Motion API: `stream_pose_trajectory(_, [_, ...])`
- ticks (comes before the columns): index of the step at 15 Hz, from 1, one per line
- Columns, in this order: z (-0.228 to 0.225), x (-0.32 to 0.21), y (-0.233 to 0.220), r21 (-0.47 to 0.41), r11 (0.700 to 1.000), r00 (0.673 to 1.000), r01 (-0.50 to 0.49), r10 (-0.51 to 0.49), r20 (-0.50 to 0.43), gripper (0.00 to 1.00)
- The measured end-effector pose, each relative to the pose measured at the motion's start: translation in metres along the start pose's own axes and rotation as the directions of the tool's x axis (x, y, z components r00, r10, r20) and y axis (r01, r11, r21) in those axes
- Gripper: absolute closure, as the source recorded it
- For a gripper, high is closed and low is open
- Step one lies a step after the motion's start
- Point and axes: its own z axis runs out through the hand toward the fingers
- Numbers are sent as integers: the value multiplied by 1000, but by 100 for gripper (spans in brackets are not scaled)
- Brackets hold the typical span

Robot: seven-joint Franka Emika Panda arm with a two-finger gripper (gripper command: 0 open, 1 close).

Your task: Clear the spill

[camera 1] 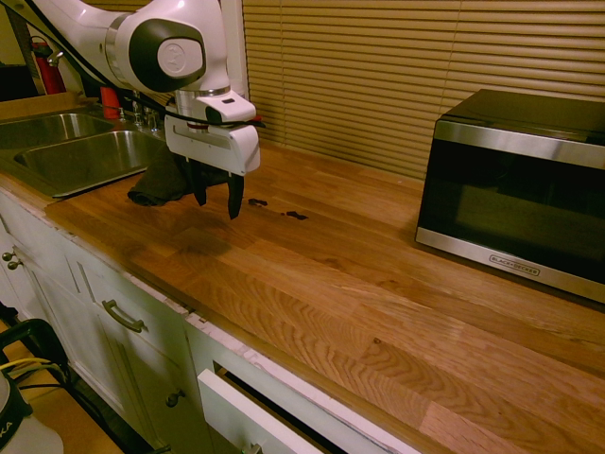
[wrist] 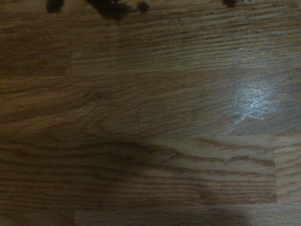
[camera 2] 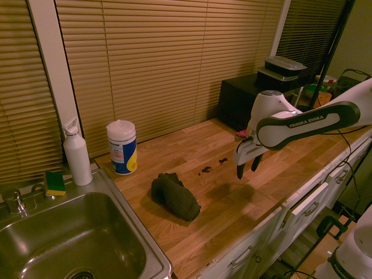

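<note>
While my gripper hangs above the wooden counter, fingers apart w/ nothing between them, the spill sits as a short row of small dark blotches flat on the wood, just beside the fingertips on the blinds side, not touching. From the other side the same blotches lie between me and a crumpled dark cloth, which is near the sink edge. Wrist cam shows mostly bare wood grain w/ a few dark spots at one edge, blurry. Microwave stands well apart; wipes tub and white bottle are by the blinds
</note>
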Motion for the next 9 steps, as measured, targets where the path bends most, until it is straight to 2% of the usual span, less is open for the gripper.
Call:
stream_pose_trajectory(3, [0, -3, -3, 8, 1000, 1000, 3, -3, 3, 0])
stream_pose_trajectory(9, [-9, -30, -33, 105, 994, 999, 35, -35, -6, 0])
